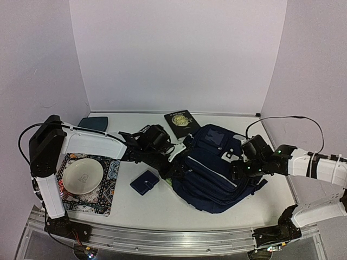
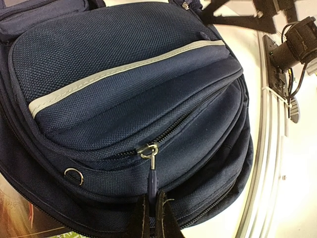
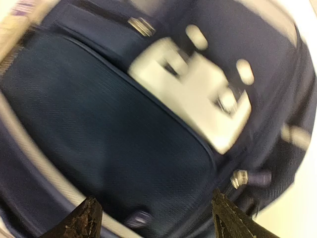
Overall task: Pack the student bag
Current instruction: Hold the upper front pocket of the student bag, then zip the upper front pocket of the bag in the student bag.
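As the top view has it, the large navy-blue fabric student bag (image 1: pixel 217 176) with thin pale stripes lies flat mid-right on the white counter (image 1: pixel 162 208), front pocket up. The left pincer (image 1: pixel 174 169) is at the bag's left edge. The right pincer (image 1: pixel 237 169) hangs over the bag's right half. Left of the bag, a small flat navy wallet (image 1: pixel 145 182) is just beside it. A round white plate (image 1: pixel 81 175) on a patterned cloth mat (image 1: pixel 103 197) is well apart. Behind the bag, a dark book with a gold emblem (image 1: pixel 181 123) is near, and a flat dark-teal pouch (image 1: pixel 93 123) is well off to the back left.

Left wrist: the left pincer (image 2: pixel 151 220) is together, clamped on the dark zip pull (image 2: pixel 152 176) hanging from the metal slider (image 2: pixel 147 149) on the bag's curved zip. A grey stripe (image 2: pixel 124 69) crosses the pocket above it. A small metal ring (image 2: pixel 73 175) sits left of the slider.

Right wrist: blurred. The right pincer (image 3: pixel 156 218) stands wide apart over the bag's navy fabric. A white buckle patch (image 3: pixel 198 94) on the bag lies beyond the fingertips (image 3: pixel 86 220).
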{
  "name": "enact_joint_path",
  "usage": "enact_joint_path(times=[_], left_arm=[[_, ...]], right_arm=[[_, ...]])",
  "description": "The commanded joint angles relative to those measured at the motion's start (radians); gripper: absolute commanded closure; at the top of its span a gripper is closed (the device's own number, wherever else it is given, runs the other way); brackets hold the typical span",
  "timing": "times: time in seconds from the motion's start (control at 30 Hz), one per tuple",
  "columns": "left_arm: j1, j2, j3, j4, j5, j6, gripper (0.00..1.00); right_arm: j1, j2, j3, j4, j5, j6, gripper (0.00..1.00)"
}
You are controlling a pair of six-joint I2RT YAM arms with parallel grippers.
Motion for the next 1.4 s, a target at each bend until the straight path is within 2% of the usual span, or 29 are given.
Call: enact_joint_path(times=[0.0, 0.2, 0.3, 0.43, 0.67, 1.0, 1.1, 1.17, 1.27, 1.37], left_arm=[[-0.011, -0.017, 0.006, -0.013, 0.000, -0.007, 1.00], [-0.012, -0.005, 0.021, -0.035, 0.001, -0.007, 1.00], [-0.021, 0.003, 0.041, -0.048, 0.003, -0.035, 1.00], [-0.052, 0.023, 0.083, -0.084, -0.010, -0.033, 1.00], [-0.123, 0.058, 0.171, -0.144, -0.051, -0.034, 1.00], [-0.227, 0.168, 0.363, -0.150, 0.041, -0.051, 1.00], [-0.234, 0.186, 0.370, -0.149, 0.015, -0.075, 0.98], [-0.234, 0.179, 0.351, -0.149, -0.032, -0.089, 0.92], [-0.235, 0.144, 0.311, -0.148, -0.098, -0.124, 0.72], [-0.233, 0.096, 0.271, -0.146, -0.153, -0.158, 0.61]], right_arm=[[-0.013, -0.008, -0.045, -0.070, 0.017, 0.161, 0.25], [-0.015, 0.055, -0.089, 0.050, -0.080, 0.208, 0.30], [-0.014, 0.095, -0.105, 0.159, -0.172, 0.229, 0.36], [-0.006, 0.114, -0.104, 0.287, -0.254, 0.258, 0.50], [0.033, 0.132, -0.038, 0.368, -0.224, 0.273, 0.64], [0.082, 0.225, 0.044, 0.451, -0.191, 0.260, 0.68], [0.083, 0.207, 0.045, 0.432, -0.161, 0.235, 0.67], [0.083, 0.188, 0.045, 0.390, -0.135, 0.219, 0.66], [0.084, 0.151, 0.042, 0.334, -0.123, 0.203, 0.63], [0.097, 0.112, 0.041, 0.271, -0.096, 0.188, 0.60]])
